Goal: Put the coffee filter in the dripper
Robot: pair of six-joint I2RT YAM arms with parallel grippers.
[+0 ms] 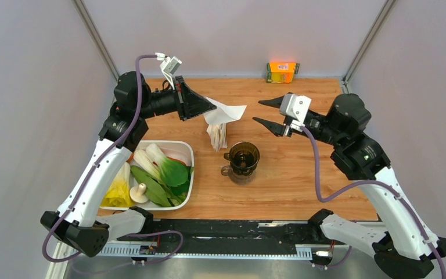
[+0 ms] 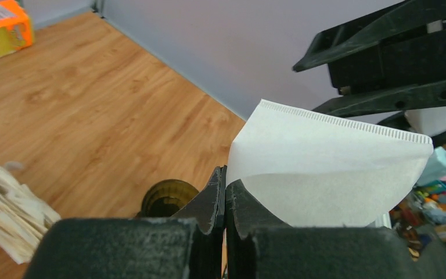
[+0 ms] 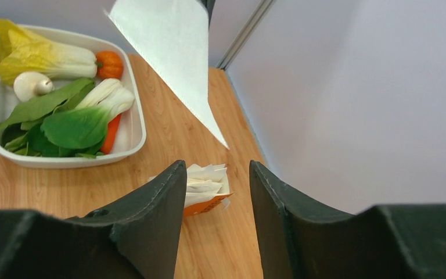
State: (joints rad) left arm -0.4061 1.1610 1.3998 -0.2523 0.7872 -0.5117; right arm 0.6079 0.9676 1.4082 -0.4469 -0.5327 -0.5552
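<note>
One white coffee filter hangs above the dripper, pinched by the left gripper; the right gripper gapes, empty.

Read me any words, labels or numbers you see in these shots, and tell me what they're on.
No text can be read in any view.
Orange box at the back: a white label with print, too small and blurred to read.
Packet of filters: no legible print.

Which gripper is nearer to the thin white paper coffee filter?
Left. The left gripper is shut on the white paper coffee filter; the right gripper hangs apart to its right, fingers open.
</note>
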